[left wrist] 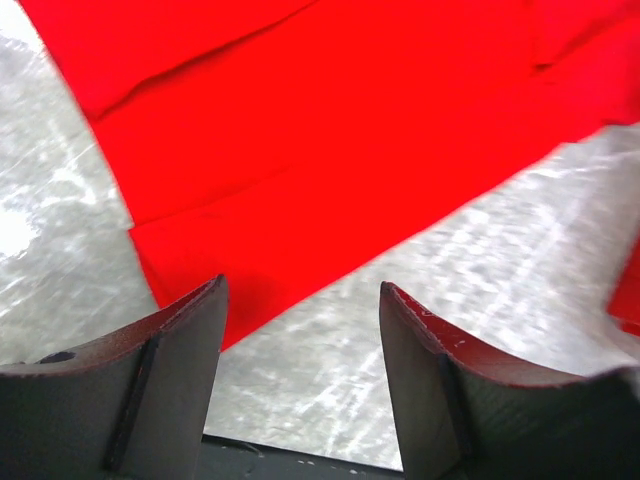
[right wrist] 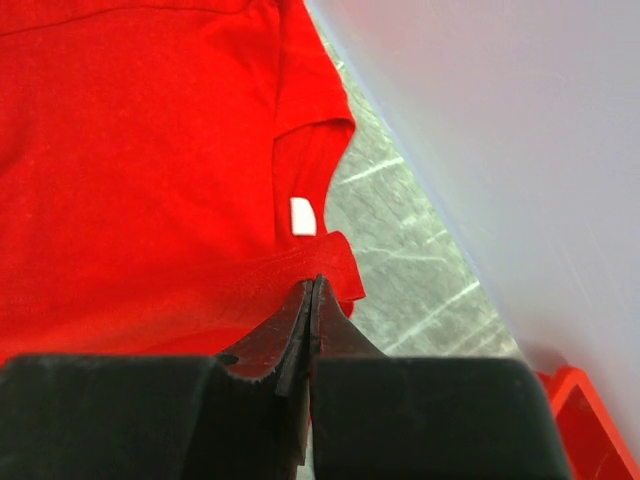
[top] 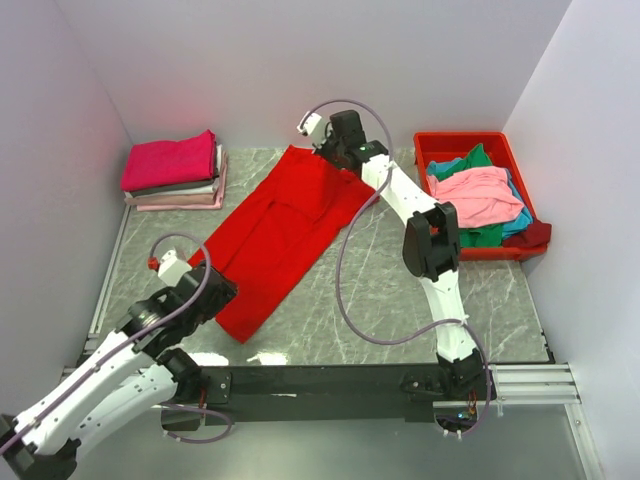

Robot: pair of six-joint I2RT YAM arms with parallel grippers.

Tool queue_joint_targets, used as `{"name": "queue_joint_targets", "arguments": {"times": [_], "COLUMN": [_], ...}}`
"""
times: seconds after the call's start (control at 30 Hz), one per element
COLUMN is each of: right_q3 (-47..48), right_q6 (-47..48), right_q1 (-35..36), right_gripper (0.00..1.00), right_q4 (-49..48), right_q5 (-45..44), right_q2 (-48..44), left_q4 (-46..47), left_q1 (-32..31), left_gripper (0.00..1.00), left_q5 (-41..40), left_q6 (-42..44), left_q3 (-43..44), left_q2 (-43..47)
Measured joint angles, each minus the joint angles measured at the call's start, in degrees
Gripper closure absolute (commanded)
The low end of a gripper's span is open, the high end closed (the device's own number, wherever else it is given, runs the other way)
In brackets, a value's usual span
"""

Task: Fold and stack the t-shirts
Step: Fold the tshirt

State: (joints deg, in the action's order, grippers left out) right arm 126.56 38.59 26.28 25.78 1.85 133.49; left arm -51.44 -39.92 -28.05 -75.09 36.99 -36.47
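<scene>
Well beyond the left jaws sits a stack of folded t-shirts (top: 175,172), magenta on top. The left jaws stand spread and empty, with the near hem of the large red t-shirt (top: 285,235) just ahead of them on the bench (top: 400,300). The right jaws are clenched on its collar edge. Right of them, a red bin (top: 460,138) holds a pink t-shirt (top: 478,195) heaped with others.

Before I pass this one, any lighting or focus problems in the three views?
Top external: sharp, evenly lit, pink cast on the left wall beside the folded stack. Left wrist: red shirt oversaturated, its folds faint; glare on the table. Right wrist: the jaws blur close to the lens, shirt beyond in focus.
</scene>
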Motion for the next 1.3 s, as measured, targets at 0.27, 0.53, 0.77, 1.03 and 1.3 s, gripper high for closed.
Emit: {"name": "queue_joint_targets", "arguments": {"times": [0.27,0.53,0.77,1.03,1.3], "right_q3": [0.85,2.56,2.84,3.91,4.04], "right_q6": [0.04,0.22,0.46,1.11,1.81], "right_q1": [2.73,4.61,5.38,6.84,8.26], "right_gripper": [1.0,1.0,1.0,1.0,1.0], "right_q4": [-2.29,-4.79,-6.05,-8.7,-9.75], "right_q5": [-2.71,-4.39,-5.53,-6.4,-6.86], "right_q2": [2.86,2.86,2.99,4.74,6.71], "left_q4": [0.96,1.01,1.03,1.09,1.18], "left_q1": [0.0,0.0,0.0,0.0,0.0], "left_gripper": [0.33,0.33,0.34,0.33,0.33], "left_q5": [0.42,0.87,1.25,1.33,1.68], "left_q6": [3.37,4.79,5.46,5.49,5.51], "left_q3": [0.0,0.0,0.0,-0.02,-0.02], "left_q2": [3.98,4.0,4.04,4.61,4.76]}}
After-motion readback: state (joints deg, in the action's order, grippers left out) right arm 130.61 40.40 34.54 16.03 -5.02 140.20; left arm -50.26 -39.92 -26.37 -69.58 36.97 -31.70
